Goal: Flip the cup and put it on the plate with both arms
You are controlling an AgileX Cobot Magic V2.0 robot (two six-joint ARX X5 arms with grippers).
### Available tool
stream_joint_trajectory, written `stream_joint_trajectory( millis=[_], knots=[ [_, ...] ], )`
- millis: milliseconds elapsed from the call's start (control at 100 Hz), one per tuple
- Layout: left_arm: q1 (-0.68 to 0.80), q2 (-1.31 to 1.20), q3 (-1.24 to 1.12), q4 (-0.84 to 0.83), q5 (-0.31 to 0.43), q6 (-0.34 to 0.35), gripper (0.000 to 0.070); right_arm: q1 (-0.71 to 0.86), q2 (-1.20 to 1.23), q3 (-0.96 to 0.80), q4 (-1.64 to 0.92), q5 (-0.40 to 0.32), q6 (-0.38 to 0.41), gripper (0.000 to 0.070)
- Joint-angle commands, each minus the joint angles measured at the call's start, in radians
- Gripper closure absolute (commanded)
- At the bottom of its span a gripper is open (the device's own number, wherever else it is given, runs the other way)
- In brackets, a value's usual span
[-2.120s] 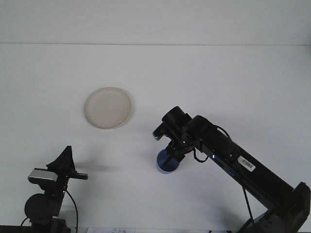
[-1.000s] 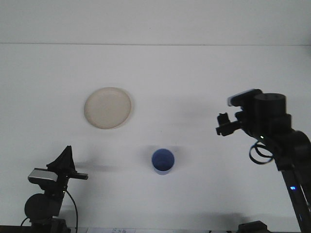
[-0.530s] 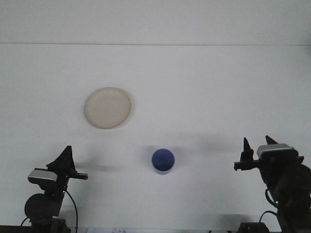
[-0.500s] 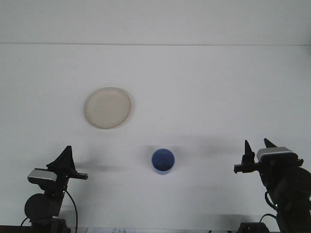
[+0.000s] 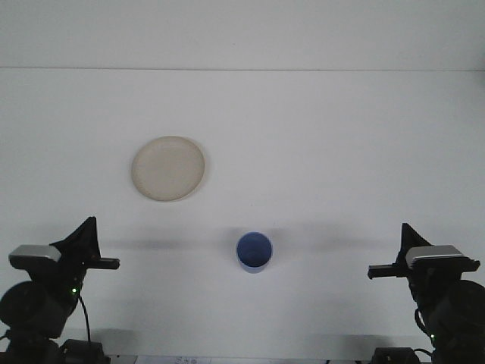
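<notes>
A blue cup [image 5: 254, 252] stands upright on the white table, mouth up, a little right of centre near the front. The round cream plate [image 5: 168, 168] lies empty to its upper left, well apart from it. My left gripper [image 5: 88, 233] sits low at the front left corner, far from both cup and plate. At the front right corner my right gripper [image 5: 409, 238] is drawn back just as low, well to the right of the cup. Neither gripper touches anything.
The white table [image 5: 318, 144] runs back to a pale wall. Both arm bases take up the two front corners, each with a small camera block on its wrist.
My right arm let go of the cup, lifted away and withdrew to the front right corner. The cup stays upright where it was set. My left arm shifted a little left and up.
</notes>
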Motion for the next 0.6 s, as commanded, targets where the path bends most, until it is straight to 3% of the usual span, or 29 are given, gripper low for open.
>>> stream_joint_trajectory(
  millis=[0,240,310,500,540,590],
  knots=[
    [0.000,0.131,0.181,-0.097,0.021,-0.033,0.0685,0.000,0.004,0.011,0.009,0.002,0.008,0.0700],
    [-0.004,0.550,0.661,-0.501,0.126,0.029,0.0685,0.000,0.004,0.011,0.009,0.002,0.008,0.0700],
    [-0.011,0.625,0.729,-0.540,0.155,0.050,0.0685,0.000,0.004,0.011,0.009,0.002,0.008,0.0700],
    [-0.024,0.721,0.750,-0.541,0.157,0.029,0.0680,0.000,0.004,0.011,0.009,0.002,0.008,0.0700],
    [-0.025,0.739,0.750,-0.547,0.168,0.018,0.0646,0.000,0.004,0.011,0.009,0.002,0.008,0.0700],
    [-0.032,0.761,0.750,-0.557,0.206,0.017,0.0525,0.000,0.004,0.011,0.009,0.002,0.008,0.0700]
  ],
)
